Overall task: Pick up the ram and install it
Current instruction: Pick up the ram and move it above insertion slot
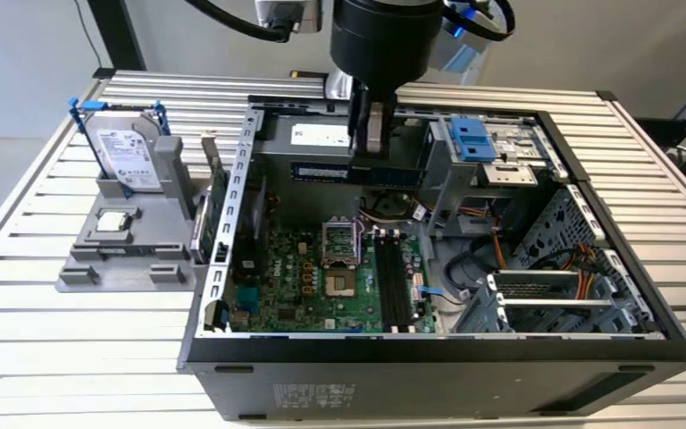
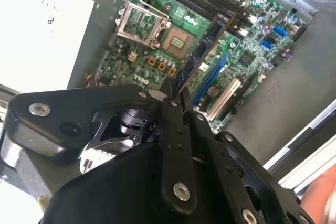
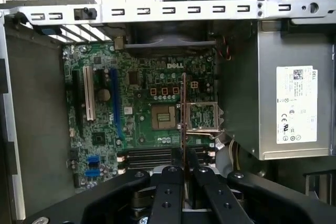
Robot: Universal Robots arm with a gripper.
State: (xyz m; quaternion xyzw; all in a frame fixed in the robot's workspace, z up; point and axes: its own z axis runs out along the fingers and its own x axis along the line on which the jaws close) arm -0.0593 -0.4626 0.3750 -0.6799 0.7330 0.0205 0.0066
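Hangs over the open computer case [image 1: 439, 375] with the gripper [image 1: 371, 145] pinched narrow on the ram [image 1: 355, 172]; clamps the slim stick near the middle of its upper edge, lengthwise level, well above the motherboard [image 1: 307, 286]; leaves hardly any gap between the fingers [image 3: 173, 182] beyond the board's own thickness in both wrist views; presents the ram edge-on there, seemingly over the CPU socket [image 3: 164, 117], though height above it cannot be judged; stands clear of the black memory slots [image 1: 393, 288]; sits well apart from the hard drive [image 1: 126, 154] on its grey stand [image 1: 122, 264] at the exterior view's left.
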